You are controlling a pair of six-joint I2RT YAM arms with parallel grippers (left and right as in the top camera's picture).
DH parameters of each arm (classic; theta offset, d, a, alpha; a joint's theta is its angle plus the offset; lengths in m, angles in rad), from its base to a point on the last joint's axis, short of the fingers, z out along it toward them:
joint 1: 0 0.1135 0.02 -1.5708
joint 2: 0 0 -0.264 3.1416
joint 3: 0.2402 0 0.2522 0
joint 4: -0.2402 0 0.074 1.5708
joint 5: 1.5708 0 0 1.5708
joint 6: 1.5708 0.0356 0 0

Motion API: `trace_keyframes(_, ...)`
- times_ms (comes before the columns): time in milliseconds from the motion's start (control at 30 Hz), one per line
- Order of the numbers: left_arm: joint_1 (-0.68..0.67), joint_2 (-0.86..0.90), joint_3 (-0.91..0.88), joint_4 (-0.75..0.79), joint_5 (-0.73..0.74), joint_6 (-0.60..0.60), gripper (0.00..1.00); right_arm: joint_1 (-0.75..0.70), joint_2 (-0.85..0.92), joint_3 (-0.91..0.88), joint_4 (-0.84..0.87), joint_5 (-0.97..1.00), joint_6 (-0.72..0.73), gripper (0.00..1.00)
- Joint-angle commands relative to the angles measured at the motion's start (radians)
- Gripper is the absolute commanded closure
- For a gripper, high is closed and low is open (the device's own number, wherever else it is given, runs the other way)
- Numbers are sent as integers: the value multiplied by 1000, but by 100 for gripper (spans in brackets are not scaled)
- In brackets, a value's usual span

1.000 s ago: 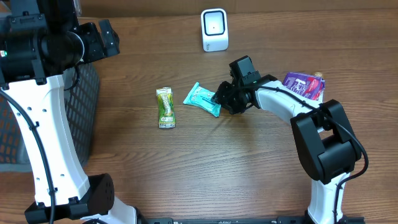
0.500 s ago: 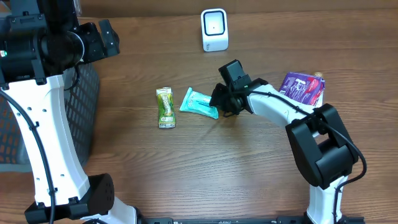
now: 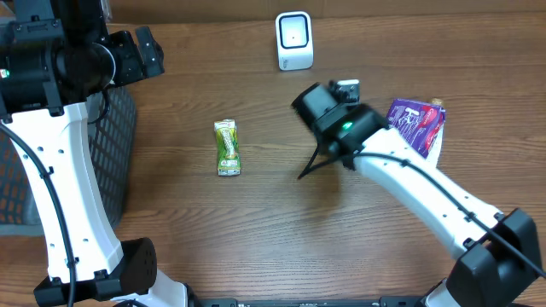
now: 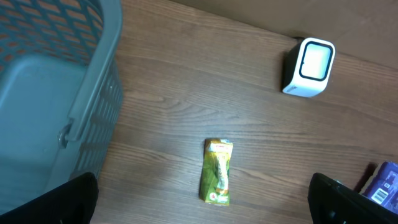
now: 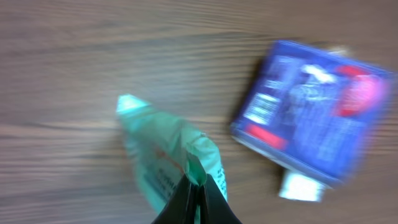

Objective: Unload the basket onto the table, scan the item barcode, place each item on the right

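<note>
A teal snack packet [image 5: 163,163] hangs above the table in the right wrist view. My right gripper [image 5: 198,188] is shut on its crimped end. In the overhead view the raised right wrist [image 3: 331,112] hides that packet. The white barcode scanner [image 3: 294,40] stands upright at the back of the table, apart from both arms. A green packet [image 3: 227,147] lies flat left of centre. It also shows under my left gripper [image 4: 202,202], which stands wide open high above it with nothing between its fingers.
A purple-blue packet [image 3: 416,118] lies at the right, on a white item, close beneath the right arm [image 5: 314,118]. A grey mesh basket [image 3: 115,145] stands at the left edge [image 4: 56,87]. Bare wood lies between the green packet and the scanner [image 4: 309,67].
My right gripper closed on the teal packet and lifted it off the table, rising and swinging right. The packet no longer shows in the overhead view. The left arm has not moved.
</note>
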Motion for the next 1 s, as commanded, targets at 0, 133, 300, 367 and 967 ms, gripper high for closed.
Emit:
trace_keyframes(0,0,3,16,4,3,19,0,31,6,22,-69,267,-17,96)
trace_keyframes(133,0,3,16,5,3,19,0,31,64,22,-91,242,-18,96)
trace_keyframes(300,0,3,16,4,3,19,0,32,185,22,-87,249,-41,96)
trace_keyframes(367,0,3,16,4,3,19,1,36,233,22,-90,242,-40,96)
trace_keyframes(967,0,3,16,4,3,19,0,292,245,31,-56,225,-40,96)
